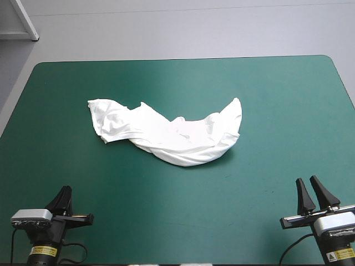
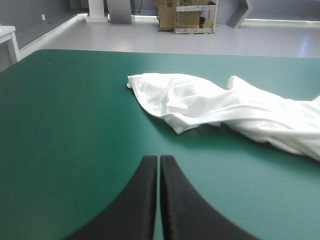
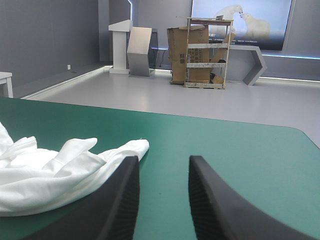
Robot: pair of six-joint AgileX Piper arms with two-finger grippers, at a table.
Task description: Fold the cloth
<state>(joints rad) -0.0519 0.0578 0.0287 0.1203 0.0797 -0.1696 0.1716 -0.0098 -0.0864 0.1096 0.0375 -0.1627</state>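
The T-shirt (image 1: 166, 133) lies as a crumpled white heap at the middle of the bench (image 1: 266, 88), touching neither claw. The left claw (image 2: 158, 159) sits at the bench's near left corner, pressed together. The right claw (image 3: 162, 159) sits at the bench's near right corner, spread apart and holding nothing.
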